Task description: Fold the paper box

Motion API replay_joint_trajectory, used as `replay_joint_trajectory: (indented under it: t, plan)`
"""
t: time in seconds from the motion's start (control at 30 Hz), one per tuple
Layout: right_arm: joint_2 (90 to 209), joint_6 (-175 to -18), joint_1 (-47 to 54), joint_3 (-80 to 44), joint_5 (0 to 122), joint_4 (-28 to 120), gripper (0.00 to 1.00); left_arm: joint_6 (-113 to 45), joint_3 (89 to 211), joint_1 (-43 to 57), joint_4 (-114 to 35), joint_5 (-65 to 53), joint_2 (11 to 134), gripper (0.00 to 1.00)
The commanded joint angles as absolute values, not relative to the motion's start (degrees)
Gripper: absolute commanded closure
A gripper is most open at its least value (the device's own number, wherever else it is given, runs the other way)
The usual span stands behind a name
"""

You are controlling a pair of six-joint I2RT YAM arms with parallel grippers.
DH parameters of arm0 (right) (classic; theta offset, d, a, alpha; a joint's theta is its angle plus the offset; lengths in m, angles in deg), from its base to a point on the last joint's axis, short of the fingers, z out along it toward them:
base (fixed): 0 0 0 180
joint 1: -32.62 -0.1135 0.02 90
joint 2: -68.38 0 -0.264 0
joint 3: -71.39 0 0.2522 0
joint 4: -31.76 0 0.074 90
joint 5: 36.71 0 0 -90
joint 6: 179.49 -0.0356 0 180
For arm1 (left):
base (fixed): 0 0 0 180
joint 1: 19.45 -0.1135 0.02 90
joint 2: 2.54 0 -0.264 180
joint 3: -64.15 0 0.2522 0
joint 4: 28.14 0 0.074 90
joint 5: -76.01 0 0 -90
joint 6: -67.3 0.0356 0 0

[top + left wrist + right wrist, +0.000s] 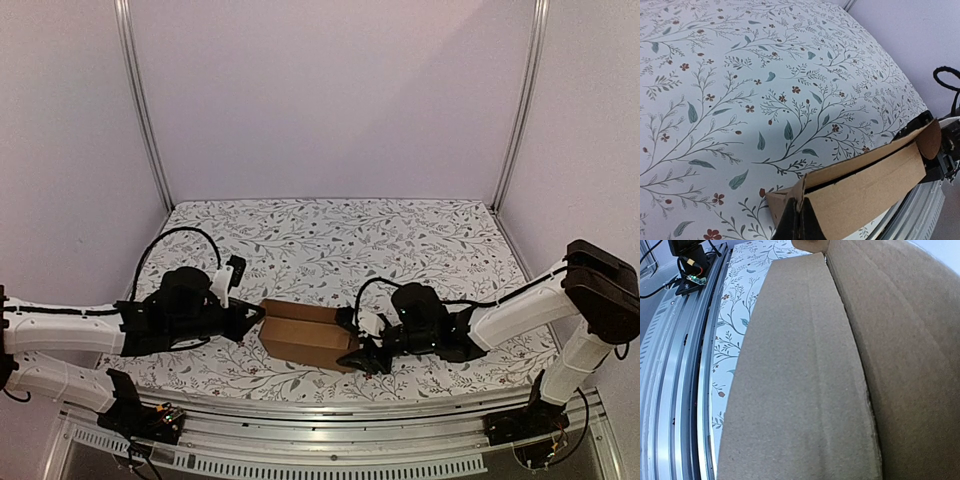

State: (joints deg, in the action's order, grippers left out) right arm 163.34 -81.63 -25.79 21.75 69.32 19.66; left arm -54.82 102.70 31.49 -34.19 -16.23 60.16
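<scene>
The box (303, 336), between left gripper (257, 314) (jaws pressed together) and right gripper (362, 351) (jaws about half open), appears formed, its lid seemingly not yet tucked.

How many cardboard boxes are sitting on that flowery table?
1. The paper box lies near the front edge of the table, between the left end effector and the right end effector. No other shows.

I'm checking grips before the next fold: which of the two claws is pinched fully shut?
The left claw: its fingers pinch together on one end of the brown corrugated cardboard box. The right claw, at the other end, looks spread wider.
</scene>
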Motion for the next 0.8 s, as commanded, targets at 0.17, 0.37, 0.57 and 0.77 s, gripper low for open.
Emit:
replay_joint_trajectory:
  t: [0.17, 0.37, 0.57, 0.77]
  plan:
    - [167.0, -85.9, -23.4, 22.4, 60.5, 13.1, 0.75, -55.2, 101.0, 36.4, -30.6, -13.8, 59.2, 1.00]
    - [167.6, -87.2, -22.9, 22.7, 58.5, 13.1, 0.75, -55.5, 100.1, 38.0, -31.0, -16.9, 56.8, 1.00]
    - [168.4, -89.2, -22.4, 22.6, 58.0, 13.1, 0.75, -56.7, 98.6, 39.6, -30.5, -18.5, 55.3, 1.00]
    - [169.1, -92.6, -22.1, 21.9, 57.5, 13.3, 0.77, -57.7, 98.4, 41.2, -29.8, -20.5, 55.6, 1.00]
